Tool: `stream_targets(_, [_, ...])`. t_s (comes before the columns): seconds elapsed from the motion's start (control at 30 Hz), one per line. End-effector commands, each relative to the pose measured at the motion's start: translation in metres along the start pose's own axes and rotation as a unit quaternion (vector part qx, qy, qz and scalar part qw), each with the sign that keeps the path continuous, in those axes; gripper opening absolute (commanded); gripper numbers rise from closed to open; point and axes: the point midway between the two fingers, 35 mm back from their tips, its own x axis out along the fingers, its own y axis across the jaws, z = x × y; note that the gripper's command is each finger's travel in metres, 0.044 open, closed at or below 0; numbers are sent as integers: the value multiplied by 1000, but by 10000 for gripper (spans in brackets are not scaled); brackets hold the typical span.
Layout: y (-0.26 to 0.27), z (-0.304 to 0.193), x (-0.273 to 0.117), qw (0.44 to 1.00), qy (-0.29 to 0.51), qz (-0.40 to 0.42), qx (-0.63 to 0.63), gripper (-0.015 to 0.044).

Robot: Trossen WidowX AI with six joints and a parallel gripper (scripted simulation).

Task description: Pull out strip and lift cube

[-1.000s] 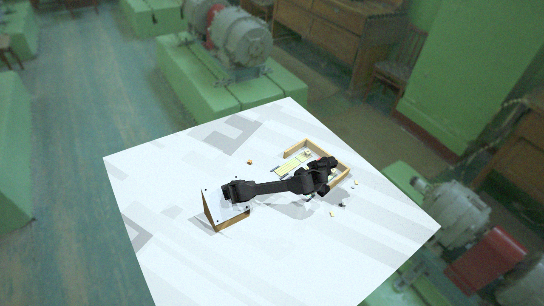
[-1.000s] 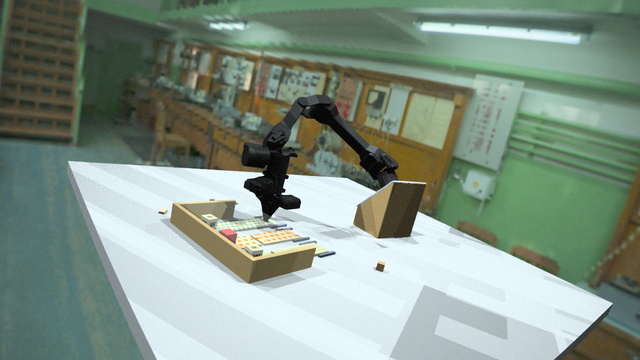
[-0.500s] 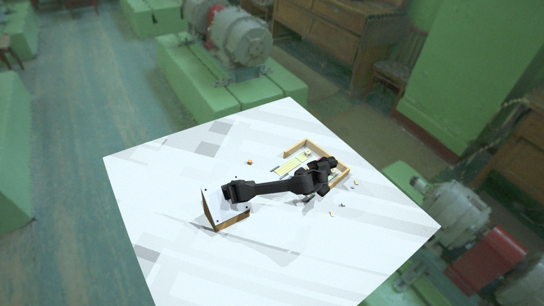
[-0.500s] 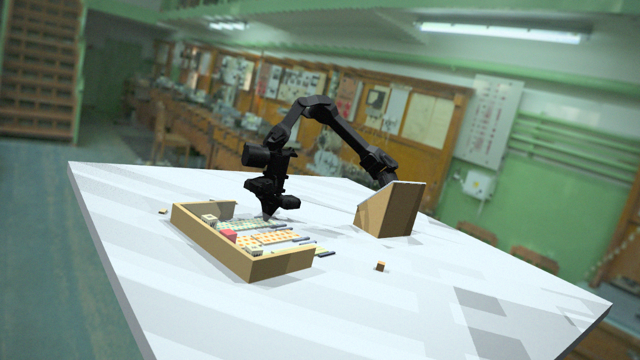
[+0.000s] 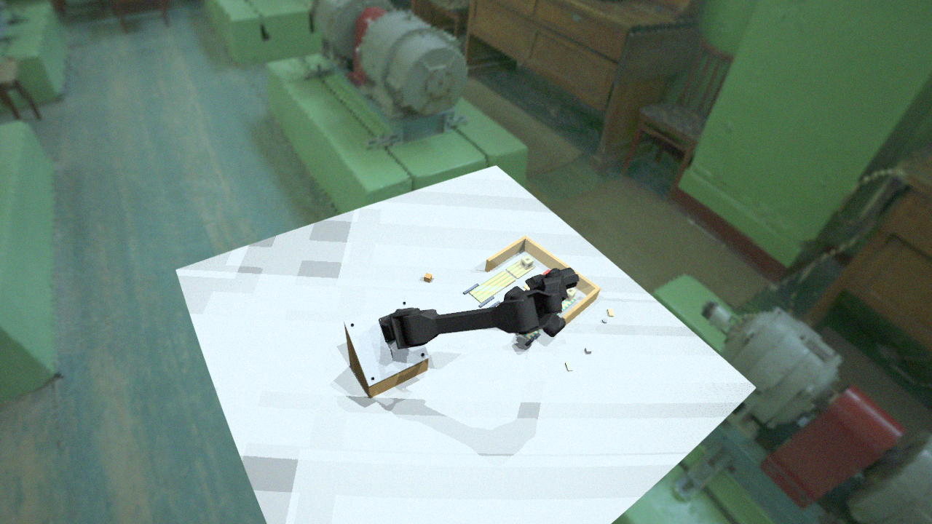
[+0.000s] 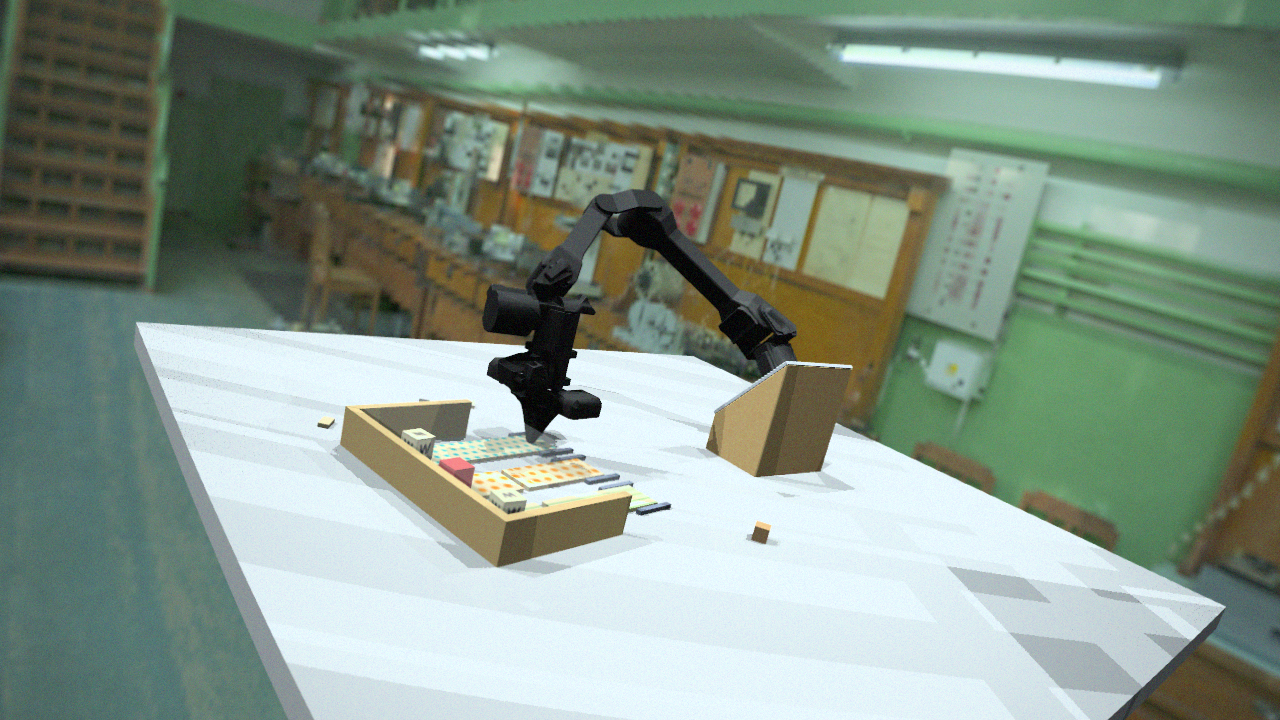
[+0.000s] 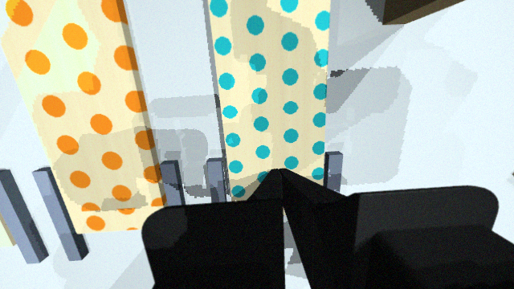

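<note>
With its tips pressed together and empty, as if to drag rather than pinch, we see the gripper (image 6: 535,438) (image 7: 278,176) poised over the near end of the teal-dotted strip (image 6: 487,448) (image 7: 275,96), whose lettered cube (image 6: 418,439) sits inside the wooden frame (image 6: 420,479) (image 5: 561,259).

Tray and surroundings

Inside the tray (image 5: 563,258) (image 6: 429,483) (image 7: 418,10), along its long wall: three cubes (image 5: 527,262) (image 6: 456,471), seemingly on strips (image 5: 498,287) (image 6: 550,472) (image 7: 261,80). At its open side: rails (image 5: 486,301) (image 6: 653,507) (image 7: 333,170). Beyond that side, well apart: wedge-shaped stand (image 5: 398,379) (image 6: 796,420), small block (image 5: 427,278) (image 6: 760,532).

Teal-dotted strip (image 5: 569,304) (image 6: 487,449) (image 7: 275,100) — lying flat, pale lettered cube (image 5: 571,292) (image 6: 418,439) at its walled end.
</note>
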Motion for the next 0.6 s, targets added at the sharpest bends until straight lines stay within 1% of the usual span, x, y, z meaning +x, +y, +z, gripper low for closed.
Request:
stream_targets(0.0, [0, -1, 4, 1000, 0, 3, 1, 0])
stream_targets(0.57, [1, -26, 4, 1000, 1, 3, 1, 0])
